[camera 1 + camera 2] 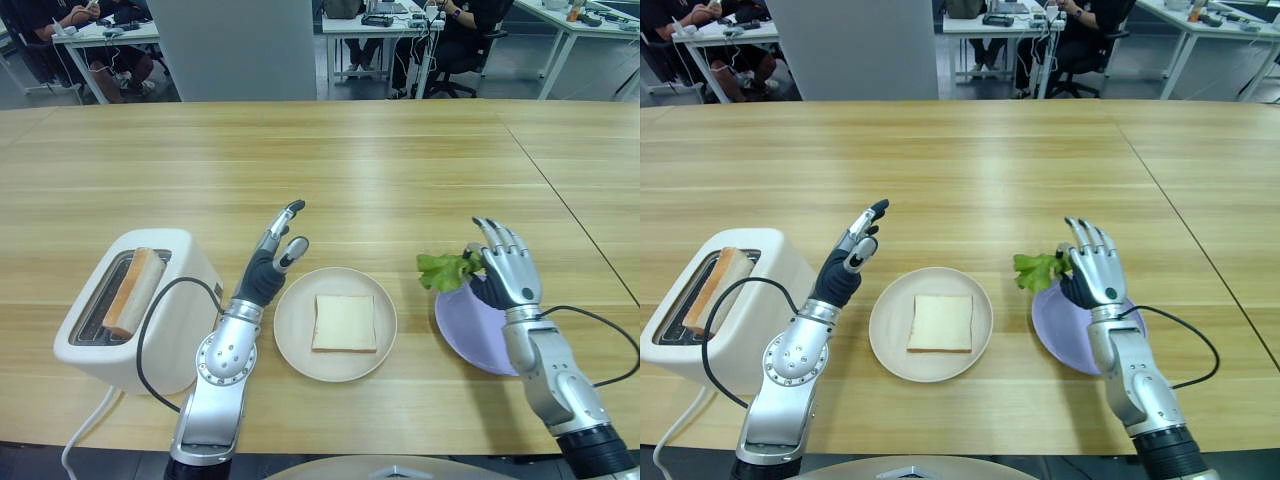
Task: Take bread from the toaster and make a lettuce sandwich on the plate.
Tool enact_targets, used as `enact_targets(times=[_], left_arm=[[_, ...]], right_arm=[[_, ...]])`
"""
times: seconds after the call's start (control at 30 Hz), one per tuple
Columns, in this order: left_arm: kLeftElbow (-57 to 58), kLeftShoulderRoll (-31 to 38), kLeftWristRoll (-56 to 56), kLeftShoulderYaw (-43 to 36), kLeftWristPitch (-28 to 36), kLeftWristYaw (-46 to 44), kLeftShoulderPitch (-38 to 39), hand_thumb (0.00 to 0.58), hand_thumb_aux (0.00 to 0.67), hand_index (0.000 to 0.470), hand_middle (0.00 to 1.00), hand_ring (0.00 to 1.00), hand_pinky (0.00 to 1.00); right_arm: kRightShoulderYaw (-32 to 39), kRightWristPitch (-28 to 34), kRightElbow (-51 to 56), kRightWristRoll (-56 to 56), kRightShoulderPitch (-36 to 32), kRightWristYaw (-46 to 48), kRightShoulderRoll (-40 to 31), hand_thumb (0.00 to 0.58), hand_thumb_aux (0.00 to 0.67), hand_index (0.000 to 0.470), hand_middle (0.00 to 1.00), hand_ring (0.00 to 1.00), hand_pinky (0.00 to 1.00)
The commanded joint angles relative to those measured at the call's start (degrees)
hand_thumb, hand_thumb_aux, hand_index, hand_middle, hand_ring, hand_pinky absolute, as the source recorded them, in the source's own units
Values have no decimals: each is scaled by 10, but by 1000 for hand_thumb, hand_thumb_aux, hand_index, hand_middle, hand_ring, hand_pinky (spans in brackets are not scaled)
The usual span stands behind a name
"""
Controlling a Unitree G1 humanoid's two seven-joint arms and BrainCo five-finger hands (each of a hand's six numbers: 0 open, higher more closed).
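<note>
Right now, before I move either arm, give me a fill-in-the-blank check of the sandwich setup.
1. The toaster holds ____ upright bread slice.
2. The right hand holds the ____ in its fingers, by the purple plate.
3. The flat bread slice on the beige plate has ____ on top.
4. The left hand is open, between the ____ and the beige plate.
Missing: one; lettuce leaf; nothing; toaster.

Right hand (508,265) hides part of purple plate (465,332).
</note>
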Motion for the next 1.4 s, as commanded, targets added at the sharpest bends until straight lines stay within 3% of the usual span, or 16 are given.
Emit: enact_targets(times=[0.03, 0.2, 0.6, 0.93, 1.4], left_arm=[[12, -13, -12, 22, -25, 25, -3, 0, 0, 0, 0, 0, 0], [11, -7, 30, 48, -32, 62, 9, 0, 0, 0, 0, 0, 0], [-31, 63, 286, 133, 4, 140, 67, 0, 0, 0, 0, 0, 0], [-22, 85, 397, 187, 32, 177, 49, 0, 0, 0, 0, 0, 0], [114, 109, 432, 149, 82, 131, 23, 0, 0, 0, 0, 0, 0]], right_arm=[[48, -18, 23, -1, -15, 18, 29, 580, 670, 460, 0, 0, 0], [86, -27, 21, -7, -15, 21, 57, 580, 670, 460, 0, 0, 0], [139, -29, 19, -21, -16, 19, 109, 580, 670, 460, 0, 0, 0], [146, -20, 14, -25, -32, 12, 137, 580, 670, 460, 0, 0, 0], [194, -65, 199, 4, -25, -51, 163, 580, 670, 460, 0, 0, 0]])
